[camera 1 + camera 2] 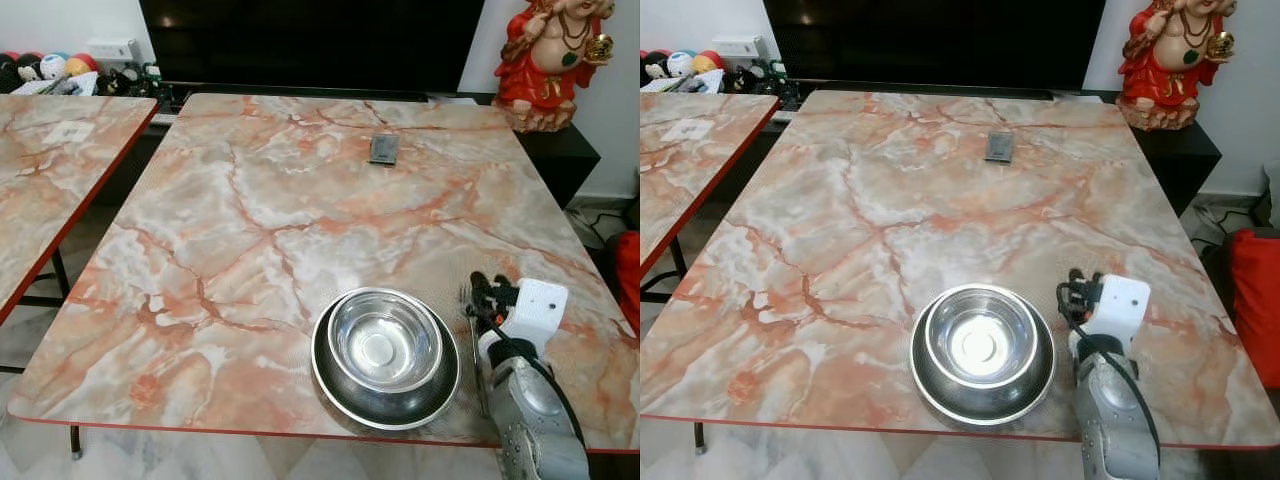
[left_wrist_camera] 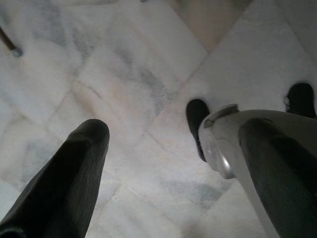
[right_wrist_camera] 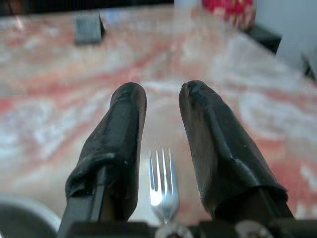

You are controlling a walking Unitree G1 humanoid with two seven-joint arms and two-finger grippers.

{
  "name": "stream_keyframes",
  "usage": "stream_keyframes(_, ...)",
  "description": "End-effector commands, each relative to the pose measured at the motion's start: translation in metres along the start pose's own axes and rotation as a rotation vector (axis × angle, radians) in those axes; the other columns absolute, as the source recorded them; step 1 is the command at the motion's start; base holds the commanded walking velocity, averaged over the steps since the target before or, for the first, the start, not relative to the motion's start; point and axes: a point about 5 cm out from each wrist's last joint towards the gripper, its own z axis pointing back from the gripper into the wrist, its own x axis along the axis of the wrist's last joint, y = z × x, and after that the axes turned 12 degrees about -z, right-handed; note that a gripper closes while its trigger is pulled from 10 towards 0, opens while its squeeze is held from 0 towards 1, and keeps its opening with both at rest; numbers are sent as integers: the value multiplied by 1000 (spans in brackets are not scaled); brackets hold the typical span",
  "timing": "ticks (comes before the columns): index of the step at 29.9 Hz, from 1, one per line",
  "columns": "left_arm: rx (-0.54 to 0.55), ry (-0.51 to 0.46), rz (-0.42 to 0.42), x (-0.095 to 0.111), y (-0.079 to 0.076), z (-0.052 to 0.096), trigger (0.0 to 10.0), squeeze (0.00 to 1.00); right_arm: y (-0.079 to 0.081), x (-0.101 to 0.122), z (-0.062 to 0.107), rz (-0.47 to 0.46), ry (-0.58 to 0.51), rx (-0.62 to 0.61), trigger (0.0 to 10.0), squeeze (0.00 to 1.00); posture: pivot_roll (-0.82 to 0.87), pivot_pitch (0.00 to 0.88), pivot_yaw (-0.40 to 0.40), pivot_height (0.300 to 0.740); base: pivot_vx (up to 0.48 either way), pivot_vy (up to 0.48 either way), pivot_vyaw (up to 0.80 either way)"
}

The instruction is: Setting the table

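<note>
A small steel bowl [image 1: 385, 340] sits inside a wider steel dish [image 1: 333, 385] near the front edge of the marble table [image 1: 250, 220]. Just right of the dish, a fork [image 3: 161, 181] lies on the table with its tines [image 1: 465, 296] pointing away from me. My right gripper [image 1: 482, 290] hovers low over the fork. It is open, with one finger on each side of the tines and a gap on both sides. My left gripper [image 2: 173, 128] hangs open over the pale floor tiles, beside my silver leg [image 2: 223, 144].
A small dark flat object [image 1: 384, 148] lies far back on the table. A red figurine [image 1: 545, 60] stands on the dark cabinet at the back right. A second marble table [image 1: 50, 150] stands to the left across a narrow gap. A red object [image 1: 630, 275] sits beside the table's right edge.
</note>
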Motion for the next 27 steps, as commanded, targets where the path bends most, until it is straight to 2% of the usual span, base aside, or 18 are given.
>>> stream_keyframes(1, -9, 27, 3, -8, 2, 3, 10000, 0, -3, 13, 0, 13, -65, 8, 10000, 0, -38, 99, 11, 740, 0, 0, 0)
stream_keyframes(7, 2, 21, 12, -8, 6, 3, 10000, 0, -7, 15, -4, 43, -69, 25, 10000, 0, -38, 70, 5, 740, 0, 0, 0)
stream_keyframes(11, 6, 18, 20, -7, 5, 3, 10000, 0, -1, 14, -8, 63, -70, 72, 10000, 0, -46, 42, 2, 740, 0, 0, 0)
stream_keyframes(15, 5, 25, 29, -7, 1, 2, 10000, 0, 3, 11, -9, 36, -78, 71, 10000, 0, -51, 0, 1, 740, 0, 0, 0)
stream_keyframes(20, 3, 28, 37, -1, -2, -1, 10000, 0, 1, 7, -12, 22, -76, 47, 10000, 0, -52, 0, 6, 740, 0, 0, 0)
stream_keyframes(27, 12, 19, 37, 8, 3, -4, 10000, 0, 2, 6, -16, 24, -88, 40, 10000, 0, -57, 0, 11, 740, 0, 0, 0)
